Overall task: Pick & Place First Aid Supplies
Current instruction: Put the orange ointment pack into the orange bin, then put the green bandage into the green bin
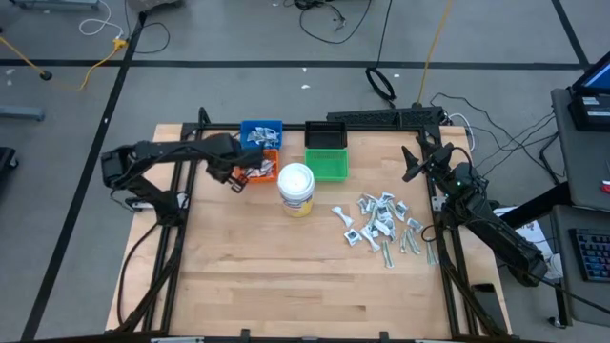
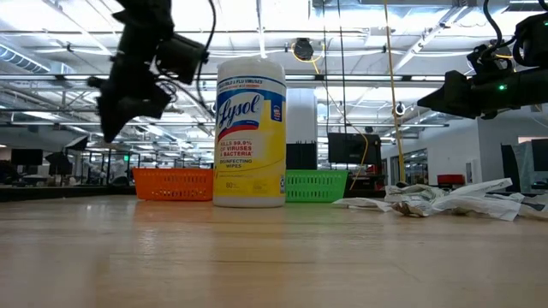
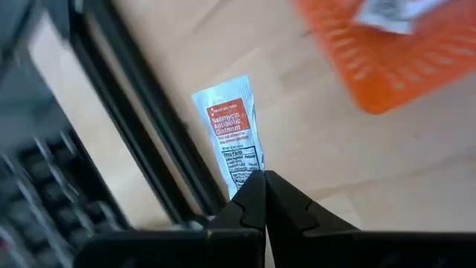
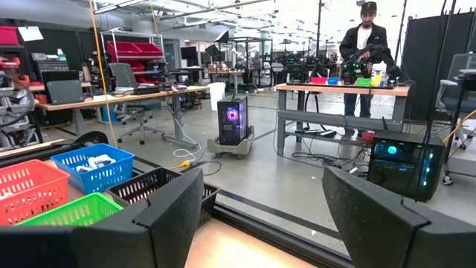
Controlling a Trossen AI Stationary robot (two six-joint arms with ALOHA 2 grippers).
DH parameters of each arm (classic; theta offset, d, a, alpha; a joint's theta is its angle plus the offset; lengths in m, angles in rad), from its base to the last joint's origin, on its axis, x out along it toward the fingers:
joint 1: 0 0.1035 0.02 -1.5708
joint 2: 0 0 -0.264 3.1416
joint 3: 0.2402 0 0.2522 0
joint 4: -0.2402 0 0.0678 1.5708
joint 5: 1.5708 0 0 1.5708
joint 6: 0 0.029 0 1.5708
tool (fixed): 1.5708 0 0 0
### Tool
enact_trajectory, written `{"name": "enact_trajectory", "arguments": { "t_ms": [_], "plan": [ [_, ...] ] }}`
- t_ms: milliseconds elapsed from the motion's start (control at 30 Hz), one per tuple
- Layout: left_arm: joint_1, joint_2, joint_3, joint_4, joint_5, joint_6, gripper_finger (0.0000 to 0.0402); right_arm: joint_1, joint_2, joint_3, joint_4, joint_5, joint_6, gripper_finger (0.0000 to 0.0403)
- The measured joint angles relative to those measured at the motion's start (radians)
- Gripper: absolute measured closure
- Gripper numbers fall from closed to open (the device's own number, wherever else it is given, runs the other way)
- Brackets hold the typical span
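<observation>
Jar [image 2: 249,133]: yellow label reads "Lysol" in blue script, above it small print "Kills Cold & Flu Viruses"-type line I can't fully read, below it "Kills 99.9% of viruses & bacteria" and "Disinfecting Wipes". Packet [image 3: 233,138] pinched in my left gripper [image 3: 265,195]: orange panel reads "Neomycin Antibiotic Ointment", small brand line on top and a drug-facts block underneath, both too fine to read. Nothing else legible.
</observation>
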Motion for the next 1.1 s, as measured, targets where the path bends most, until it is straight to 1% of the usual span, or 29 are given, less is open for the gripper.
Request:
{"name": "enact_trajectory", "arguments": {
  "t_ms": [100, 233, 333, 400, 533, 633, 700, 800, 900, 1000, 1100],
  "plan": [
    [0.015, 0.051, 0.091, -0.019, 0.018, 0.242, 0.04, 0.0, 0.0, 0.0, 0.0, 0.0, 0.0, 0.0128],
    [0.038, 0.13, 0.205, -0.031, 0.114, 0.556, 0.0401, 0.0, 0.0, 0.0, 0.0, 0.0, 0.0, 0.0128],
    [0.06, 0.189, 0.281, -0.028, 0.157, 0.723, 0.0401, 0.0, 0.0, 0.0, 0.0, 0.0, 0.0, 0.0129],
    [0.074, 0.227, 0.324, -0.015, 0.16, 0.816, 0.0401, 0.0, 0.0, 0.0, 0.0, 0.0, 0.0, 0.0129],
    [0.102, 0.285, 0.384, 0.03, 0.197, 0.967, 0.0401, 0.0, 0.0, 0.0, 0.0, 0.0, 0.0, 0.0129],
    [0.12, 0.312, 0.391, 0.072, 0.269, 1.054, 0.0401, 0.0, 0.0, 0.0, 0.0, 0.0, 0.0, 0.0128],
    [0.126, 0.327, 0.391, 0.1, 0.304, 1.078, 0.0401, 0.0, 0.0, 0.0, 0.0, 0.0, 0.0, 0.0128],
    [0.13, 0.341, 0.391, 0.127, 0.319, 1.093, 0.0399, 0.0, 0.0, 0.0, 0.0, 0.0, 0.0, 0.013],
    [0.13, 0.346, 0.391, 0.143, 0.317, 1.069, 0.039, 0.0, 0.0, 0.0, 0.0, 0.0, 0.0, 0.0131],
    [0.126, 0.346, 0.391, 0.168, 0.304, 1.067, 0.0368, 0.0, 0.0, 0.0, 0.0, 0.0, 0.0, 0.0131],
    [0.121, 0.345, 0.391, 0.183, 0.302, 1.062, 0.0323, 0.0, 0.0, 0.0, 0.0, 0.0, 0.0, 0.0132]
  ]
}}
